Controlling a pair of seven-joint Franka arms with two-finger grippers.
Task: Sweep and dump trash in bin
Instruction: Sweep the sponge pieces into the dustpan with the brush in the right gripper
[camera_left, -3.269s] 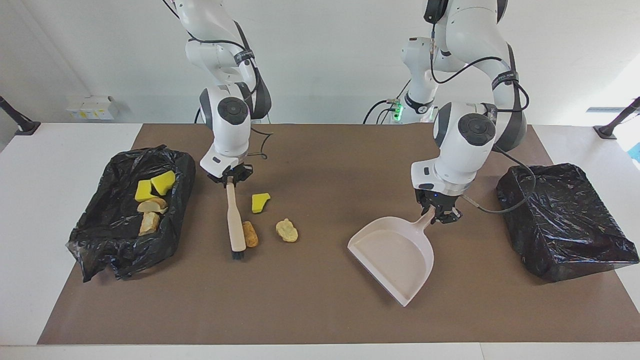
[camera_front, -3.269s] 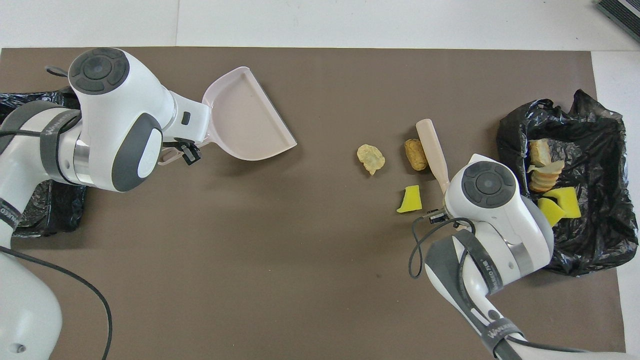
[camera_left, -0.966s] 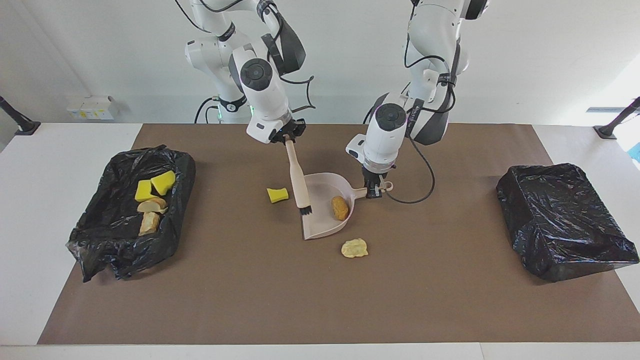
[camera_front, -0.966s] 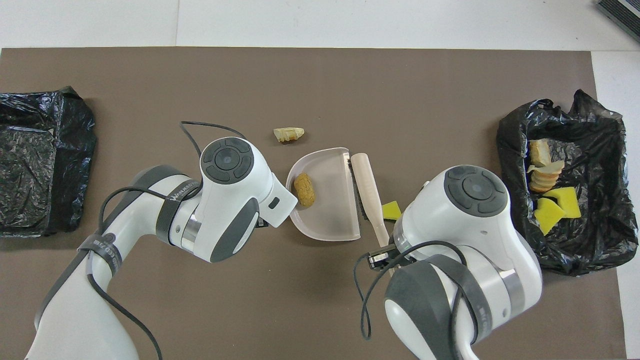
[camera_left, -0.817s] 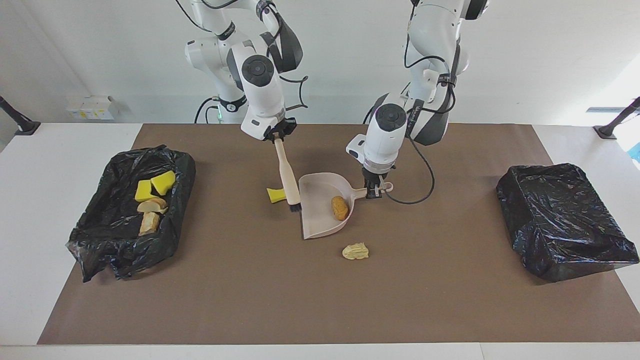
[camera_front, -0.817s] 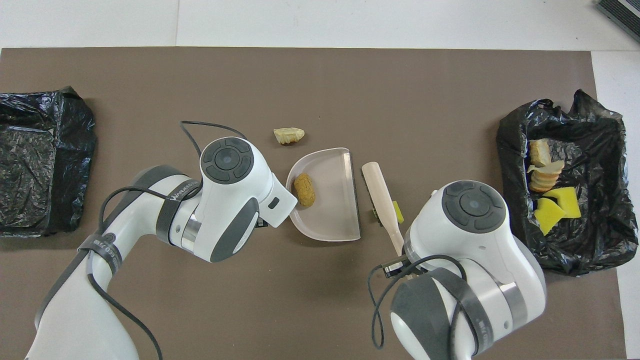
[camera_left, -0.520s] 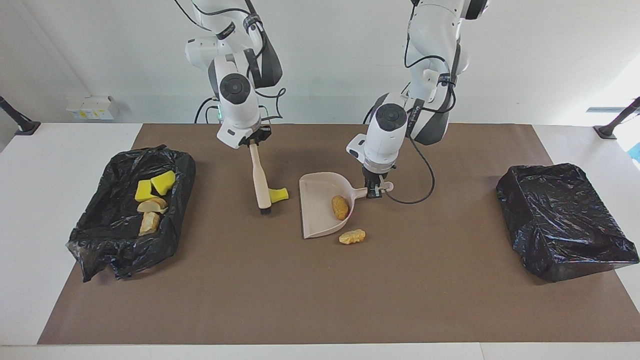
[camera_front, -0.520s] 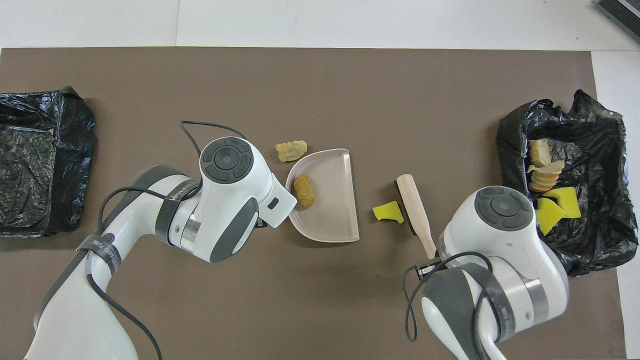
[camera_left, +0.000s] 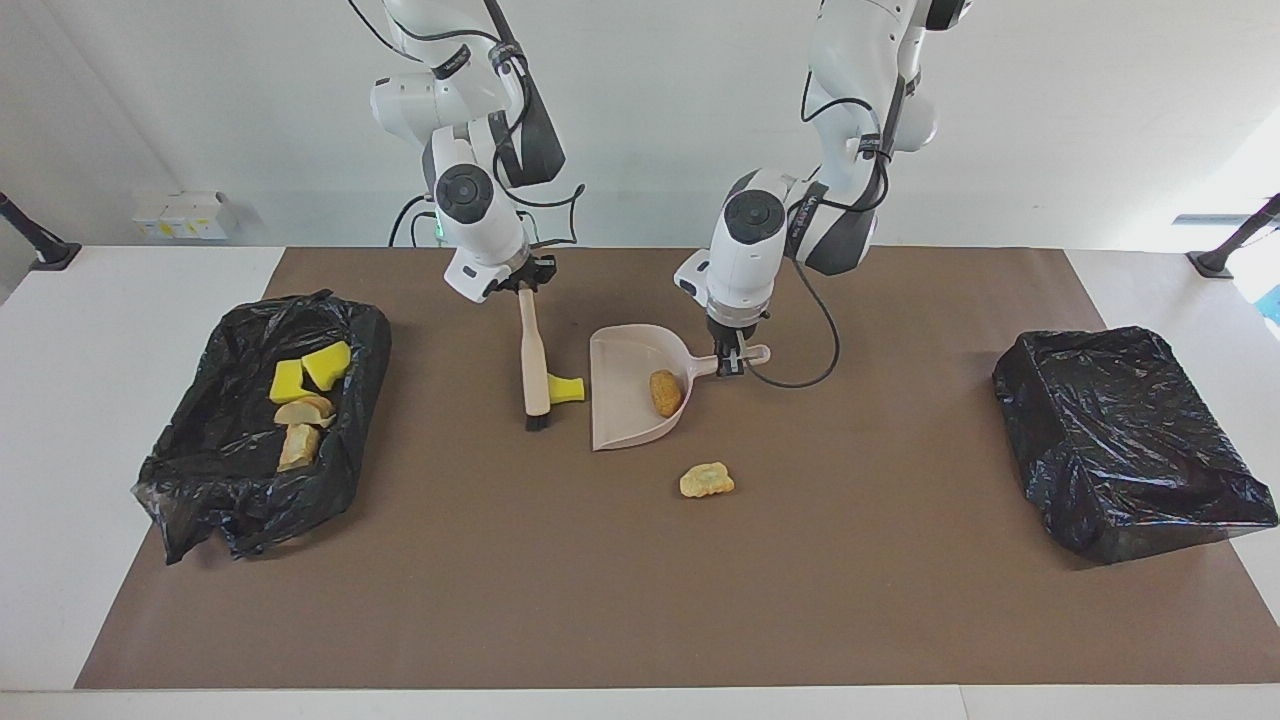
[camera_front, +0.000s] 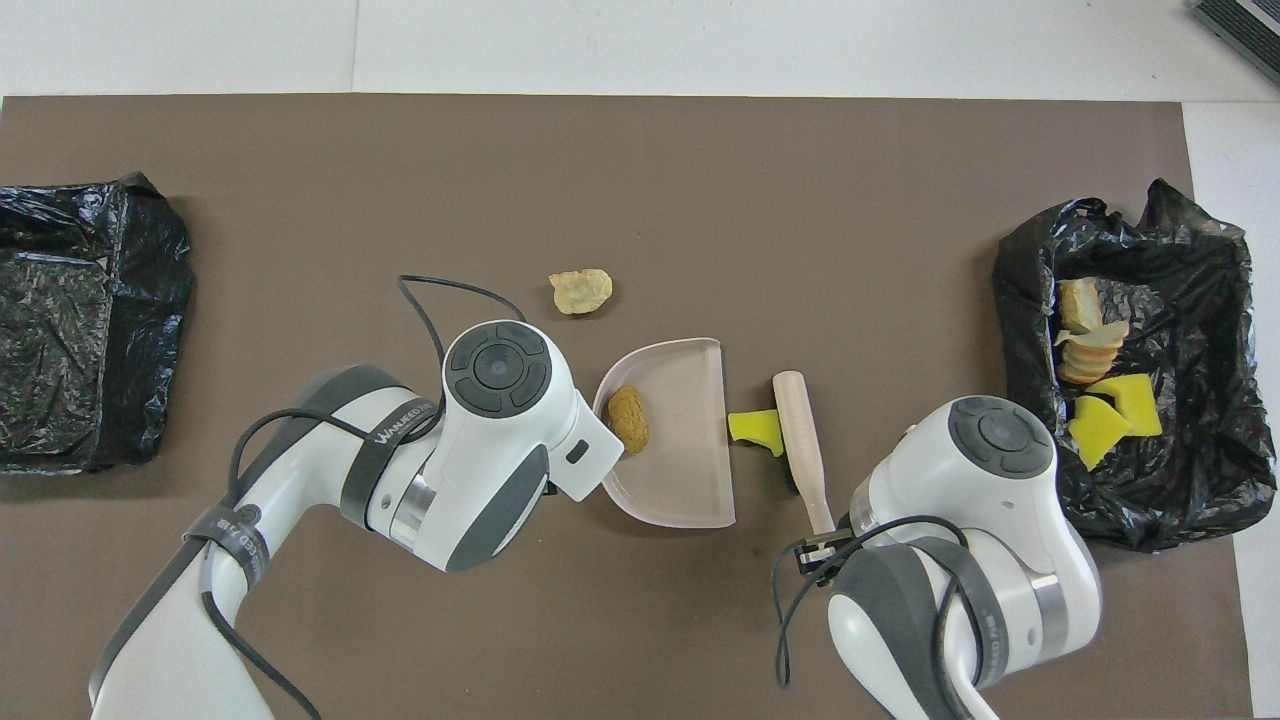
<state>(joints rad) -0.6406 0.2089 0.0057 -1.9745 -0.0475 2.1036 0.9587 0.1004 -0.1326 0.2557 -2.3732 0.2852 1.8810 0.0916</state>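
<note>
Brown mat (camera_left: 640, 600) on a white table (camera_left: 120, 300), against a pale wall.

Around the beige plastic dustpan (camera_left: 622, 400): the open black-lined bin (camera_left: 200, 480) with four trash bits lies toward the right arm's end; the right gripper (camera_left: 522, 284) pinches the beige brush (camera_left: 533, 370), touching a yellow sponge chunk (camera_left: 568, 389) beside the pan; an orange bread piece (camera_left: 665, 393) sits inside; the left gripper (camera_left: 730, 362) clamps the handle; a pale piece (camera_left: 706, 481) lies farther from the robots; a closed black bag (camera_left: 1130, 440) lies toward the left arm's end.

brown mat (camera_left: 640, 600), white table (camera_left: 100, 400)
</note>
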